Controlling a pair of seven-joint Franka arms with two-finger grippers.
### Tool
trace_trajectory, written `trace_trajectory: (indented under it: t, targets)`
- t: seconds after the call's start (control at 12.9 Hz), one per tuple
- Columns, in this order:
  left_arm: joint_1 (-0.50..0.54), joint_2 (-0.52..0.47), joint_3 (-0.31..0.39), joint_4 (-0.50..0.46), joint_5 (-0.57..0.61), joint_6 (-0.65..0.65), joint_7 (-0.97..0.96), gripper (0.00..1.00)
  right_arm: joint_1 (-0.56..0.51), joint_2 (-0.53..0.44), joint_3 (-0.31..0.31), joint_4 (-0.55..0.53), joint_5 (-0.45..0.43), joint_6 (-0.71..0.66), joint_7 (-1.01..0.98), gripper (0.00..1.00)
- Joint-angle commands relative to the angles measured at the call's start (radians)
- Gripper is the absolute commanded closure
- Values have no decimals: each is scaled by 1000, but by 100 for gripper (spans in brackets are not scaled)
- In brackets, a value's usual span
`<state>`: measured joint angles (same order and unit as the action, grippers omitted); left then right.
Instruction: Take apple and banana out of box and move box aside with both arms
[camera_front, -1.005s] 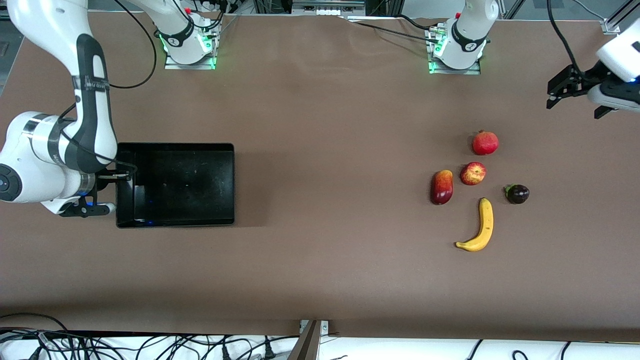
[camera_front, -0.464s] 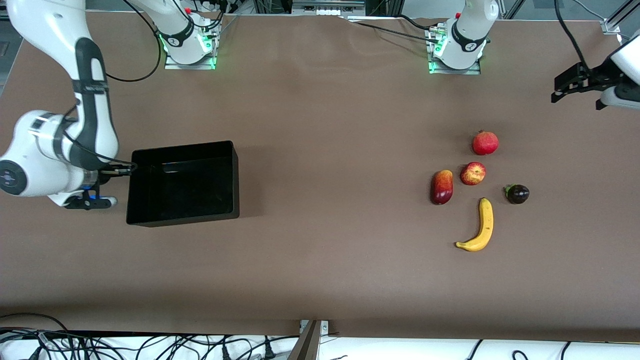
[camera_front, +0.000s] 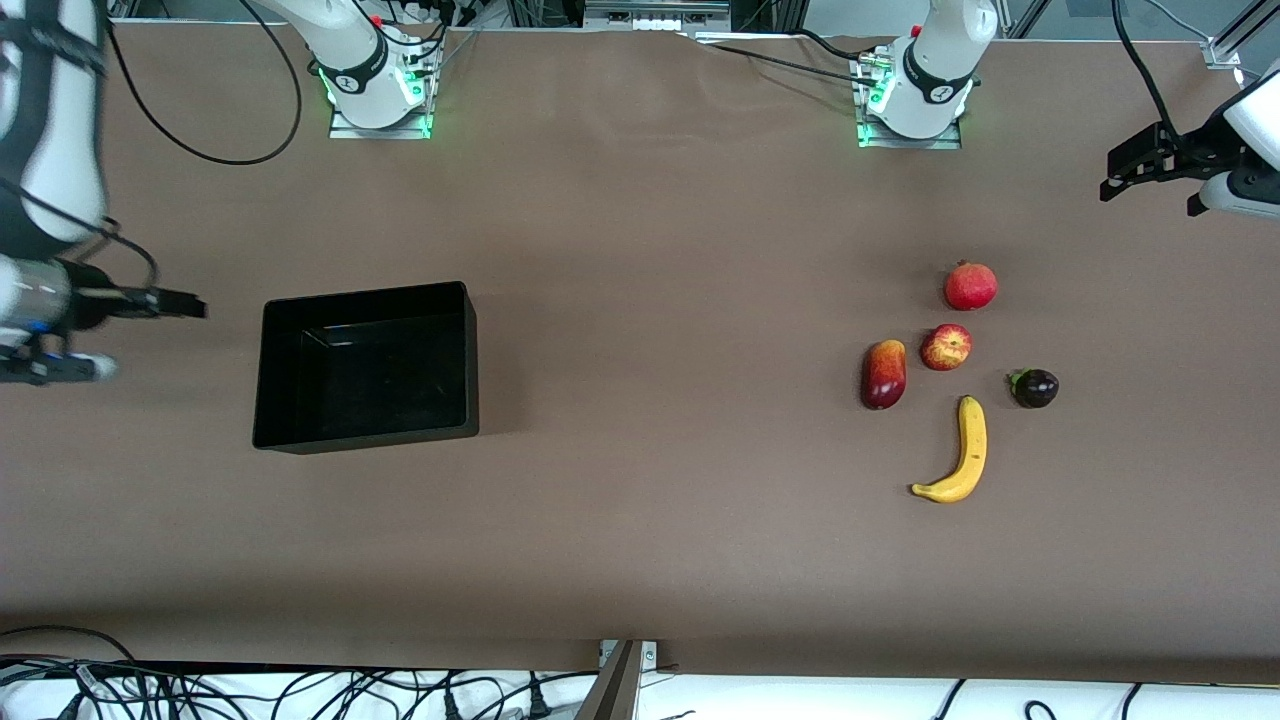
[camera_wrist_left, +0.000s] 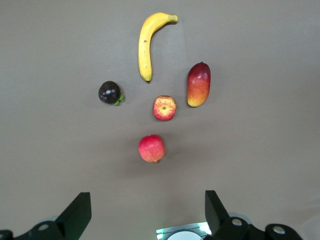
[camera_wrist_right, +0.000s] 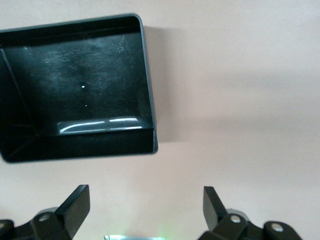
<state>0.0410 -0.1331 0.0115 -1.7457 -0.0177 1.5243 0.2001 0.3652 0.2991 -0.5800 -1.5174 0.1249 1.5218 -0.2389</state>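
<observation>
Front view: the box (camera_front: 368, 366) sits flat toward the right arm's end, released since a second ago; the right gripper (camera_front: 130, 335) has drawn clear, jaws wide.

Left wrist view: the left gripper (camera_wrist_left: 145, 215), wide, hangs over the pomegranate (camera_wrist_left: 151, 148) (crowding the apple (camera_wrist_left: 164, 108)), mango (camera_wrist_left: 199, 84), banana (camera_wrist_left: 148, 42).

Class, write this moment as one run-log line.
box: on table, empty | right gripper: open, beside box | left gripper: open, waiting | apple, banana: untouched

A robotics lab: two arm bases (camera_front: 375, 85) bolted to a brown-covered counter (camera_front: 640, 540), loose cables (camera_front: 200, 690) along its edge.
</observation>
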Motion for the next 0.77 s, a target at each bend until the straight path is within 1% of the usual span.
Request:
trace_trajectory:
  t: [0.0,0.08,0.15,0.23,0.31,0.39,0.46,0.54,0.62,0.7]
  targets:
    - [-12,13,2,28,-1,-21,-28,0,3,-2,-1,179,-25,-176,12,0]
    - [-12,12,1,26,-1,-24,-31,0,12,-2,2,238,-31,-217,16,0]
    - [-12,12,-2,26,-1,-24,-51,0,18,-2,2,268,-43,-224,13,0]
    - [-12,10,-4,28,-1,-24,-67,0,12,-9,9,276,-36,-219,3,0]
    - [-12,10,-16,29,-1,-23,-79,0,12,-40,20,263,-54,-226,12,0]
    - [-10,10,-31,29,1,-21,-105,0,-24,-82,87,217,-62,-218,18,0]
    - [-10,10,-33,29,4,-21,-110,0,-126,-127,208,160,-85,-200,62,0]
    - [-10,12,-33,31,18,-24,-107,0,-231,-173,347,93,-120,-143,91,0]
    - [-10,15,-30,38,16,-23,-107,0,-283,-236,421,-6,-155,-55,107,0]
    - [-6,18,-28,54,16,-24,-105,0,-296,-288,442,-91,-163,16,145,0]
